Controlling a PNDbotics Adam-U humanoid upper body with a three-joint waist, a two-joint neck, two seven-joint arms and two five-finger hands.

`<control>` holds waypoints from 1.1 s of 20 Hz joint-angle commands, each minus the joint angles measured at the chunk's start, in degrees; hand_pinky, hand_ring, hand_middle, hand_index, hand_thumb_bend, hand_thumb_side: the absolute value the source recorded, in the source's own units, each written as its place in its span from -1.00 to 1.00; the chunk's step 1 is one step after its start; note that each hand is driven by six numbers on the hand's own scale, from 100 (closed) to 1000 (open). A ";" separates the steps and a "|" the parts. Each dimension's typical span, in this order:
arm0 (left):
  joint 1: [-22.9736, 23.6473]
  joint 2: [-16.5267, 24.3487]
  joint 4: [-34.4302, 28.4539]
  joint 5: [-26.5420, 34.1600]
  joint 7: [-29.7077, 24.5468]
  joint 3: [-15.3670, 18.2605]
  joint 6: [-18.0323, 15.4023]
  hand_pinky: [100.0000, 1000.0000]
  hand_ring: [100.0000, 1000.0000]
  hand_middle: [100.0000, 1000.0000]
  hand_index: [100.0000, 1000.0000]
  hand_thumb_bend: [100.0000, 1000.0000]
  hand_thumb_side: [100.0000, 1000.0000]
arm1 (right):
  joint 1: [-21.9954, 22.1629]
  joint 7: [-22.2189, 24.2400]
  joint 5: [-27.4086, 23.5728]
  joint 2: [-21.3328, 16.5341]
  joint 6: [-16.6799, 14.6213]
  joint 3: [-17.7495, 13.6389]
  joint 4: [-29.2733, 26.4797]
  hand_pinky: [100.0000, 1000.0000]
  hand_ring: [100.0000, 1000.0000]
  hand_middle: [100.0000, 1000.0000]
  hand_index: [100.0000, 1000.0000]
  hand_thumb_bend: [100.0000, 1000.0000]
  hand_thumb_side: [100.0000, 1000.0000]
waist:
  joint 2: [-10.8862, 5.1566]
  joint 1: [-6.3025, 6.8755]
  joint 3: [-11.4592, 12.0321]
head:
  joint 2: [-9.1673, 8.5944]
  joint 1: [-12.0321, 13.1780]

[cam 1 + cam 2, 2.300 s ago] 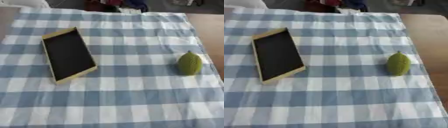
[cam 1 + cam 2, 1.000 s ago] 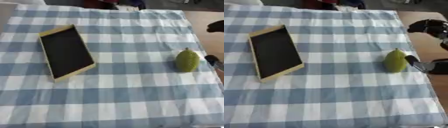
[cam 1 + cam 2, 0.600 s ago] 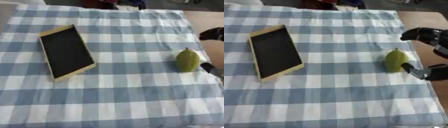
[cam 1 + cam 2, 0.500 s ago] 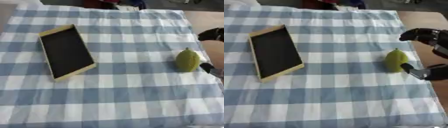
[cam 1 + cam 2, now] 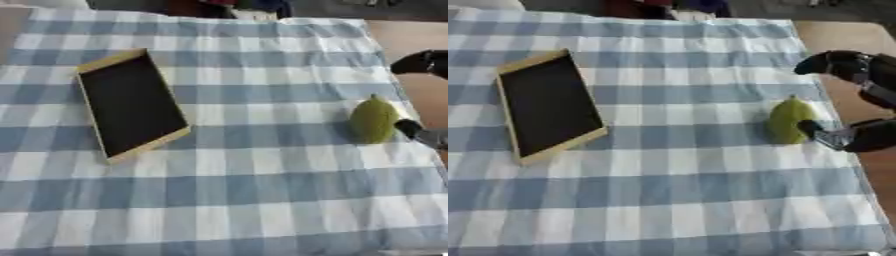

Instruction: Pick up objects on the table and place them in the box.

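one right hand (image 5: 859,100), fingers spread apart, flanks the green fruit (image 5: 789,120) near the cloth's (image 5: 667,200) right edge.

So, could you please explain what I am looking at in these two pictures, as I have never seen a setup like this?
Both pictures come from the two eyes of a camera in a humanoid robot's head, looking down at its table, so they nearly match. A blue and white checked cloth covers the table. On it lie a shallow box with a dark inside and pale rim, empty, and a green fruit. The black shape at the right is the robot's right hand, its thumb beside the fruit, fingers arched above. Nothing is held yet. The left hand is out of sight.
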 commanded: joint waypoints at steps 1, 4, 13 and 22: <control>-0.40 1.18 -1.02 0.30 -0.29 0.07 -0.05 0.27 -0.09 0.39 0.66 -0.99 -0.14 | -1.63 2.72 -1.50 -0.83 -0.66 -0.11 2.87 0.67 0.65 0.68 0.84 -0.46 -0.44 | -0.68 0.27 0.16 | -0.44 -0.38; -0.53 1.00 -1.02 0.39 -0.43 0.01 -0.05 0.27 -0.09 0.39 0.66 -0.99 -0.14 | -3.09 4.97 -1.13 -0.33 -0.80 0.26 5.99 0.67 0.67 0.69 0.83 -0.41 -0.58 | -0.47 0.39 0.50 | -0.51 -0.59; -0.77 0.72 -1.02 0.61 -0.68 -0.07 -0.10 0.27 -0.09 0.39 0.66 -1.00 -0.13 | -6.33 6.59 1.12 0.58 0.15 0.79 12.88 0.65 0.66 0.66 0.78 -0.37 -0.62 | -0.02 0.57 1.28 | -0.81 -0.92; -0.96 0.56 -1.02 0.72 -0.80 -0.10 -0.16 0.27 -0.09 0.39 0.66 -1.00 -0.13 | -7.69 6.74 3.47 1.64 0.38 1.10 18.61 0.65 0.66 0.66 0.79 -0.35 -0.61 | 0.24 0.70 1.59 | -1.23 -0.89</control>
